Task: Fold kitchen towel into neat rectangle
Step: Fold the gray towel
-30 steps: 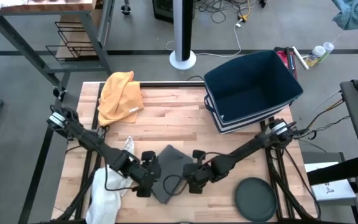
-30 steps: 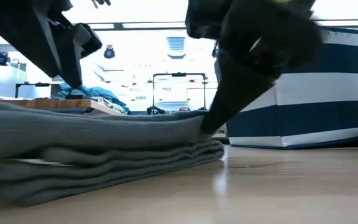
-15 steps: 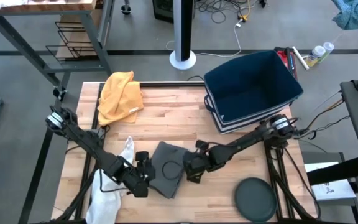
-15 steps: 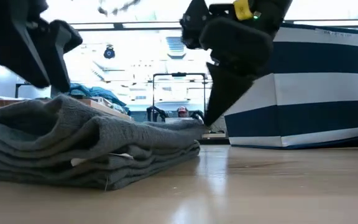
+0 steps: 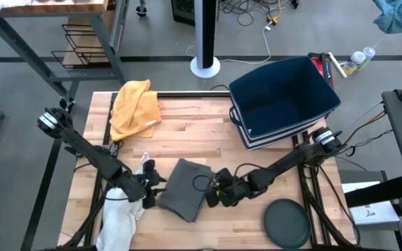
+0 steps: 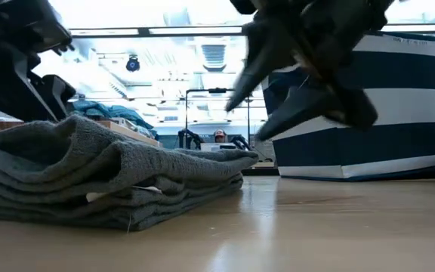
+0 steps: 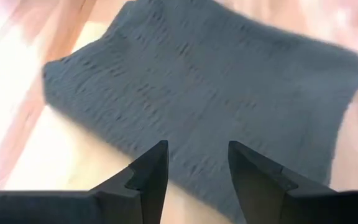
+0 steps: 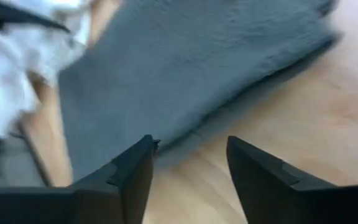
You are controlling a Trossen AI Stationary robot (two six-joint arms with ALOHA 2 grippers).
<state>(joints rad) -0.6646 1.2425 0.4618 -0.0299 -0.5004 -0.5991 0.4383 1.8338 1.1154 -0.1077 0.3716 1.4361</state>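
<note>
- High view: the grey towel [image 5: 183, 197] lies folded on the front middle of the tabletop [image 5: 201, 132], set a bit askew to the edge.
- The left hand [image 5: 151, 194] sits low just beside the towel's left edge, fingers apart and grasping nothing.
- The right hand [image 5: 213, 196] sits just beside the towel's right edge, also released, nothing between its fingers.
- In the left wrist view the two dark fingers [image 7: 148, 177] stand parted in front of the towel [image 7: 210, 99], with bare cloth showing in the gap.
- In the right wrist view the fingers [image 8: 132, 174] are likewise spread, the towel [image 8: 185, 68] lying just beyond them on the wood.
- Low view: the towel [image 6: 104, 177] rests in several stacked layers, its top layer humped and not quite flat; the right hand [image 6: 300, 83] hangs above and clear of it.
- A white cloth [image 5: 121, 213] lies crumpled at the front left, near the left hand.
- A yellow cloth [image 5: 135, 104] sits bunched at the back left corner.
- A blue striped bin [image 5: 285, 101] stands at the back right.
- A dark round disc [image 5: 287, 223] lies at the front right.
</note>
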